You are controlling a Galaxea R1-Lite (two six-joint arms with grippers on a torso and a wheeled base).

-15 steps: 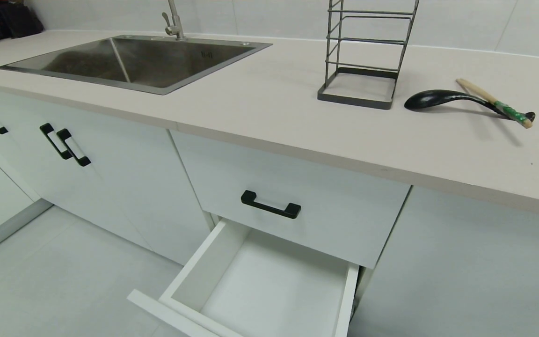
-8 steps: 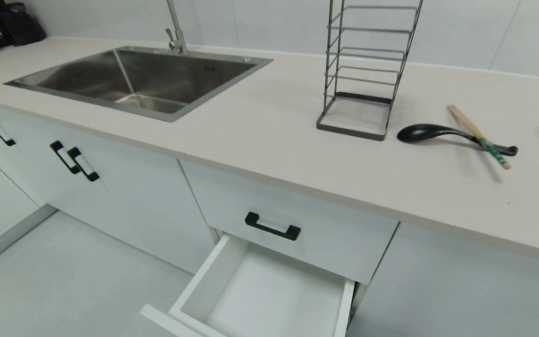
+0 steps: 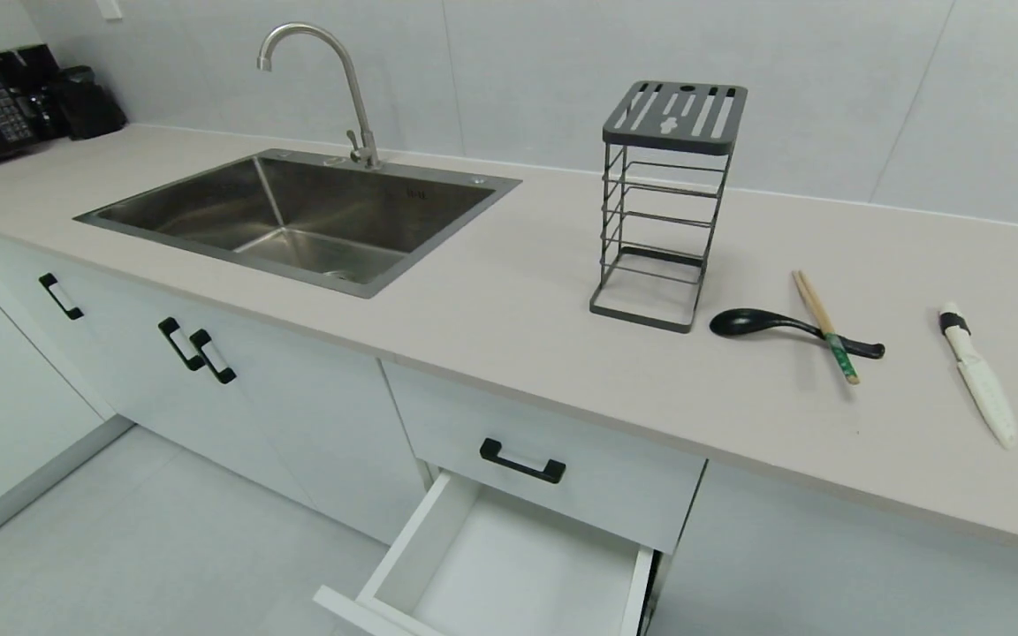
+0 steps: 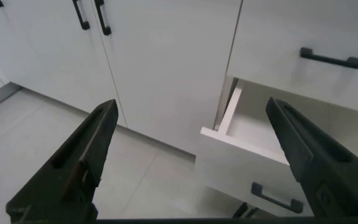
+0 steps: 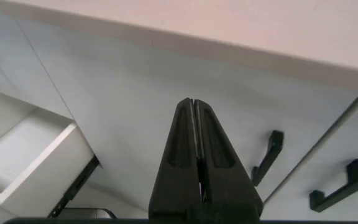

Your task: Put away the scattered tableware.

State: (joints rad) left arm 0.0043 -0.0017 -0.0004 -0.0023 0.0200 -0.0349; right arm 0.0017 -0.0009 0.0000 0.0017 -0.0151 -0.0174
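Three things lie on the counter [image 3: 518, 291] at the right of the head view: a black spoon [image 3: 743, 321], chopsticks [image 3: 827, 329] across its handle, and a white knife [image 3: 977, 375]. None is put away yet. The drawer [image 3: 403, 548] at the bottom is pulled out. The left gripper [image 4: 190, 104] is wide apart. The right gripper [image 5: 193, 109] is pressed together and holds nothing.

The flat kitchen countertop [image 3: 518, 300] is pale beige. The long curved spoon [image 3: 743, 321] is shiny black. The thin wooden chopsticks [image 3: 818, 314] are light brown with green speckled ends. The small covered knife [image 3: 982, 382] is creamy white with a black band. The tall wire rack [image 3: 672, 119] is dark grey. The steel sink [image 3: 332, 212] and the bent tap [image 3: 345, 75] are silver. The cupboard fronts [image 3: 297, 415] and the pulled-out drawer [image 3: 403, 552] are white, with black bar handles [image 3: 521, 461]. The left gripper [image 4: 190, 106] and the right gripper [image 5: 194, 106] are black.
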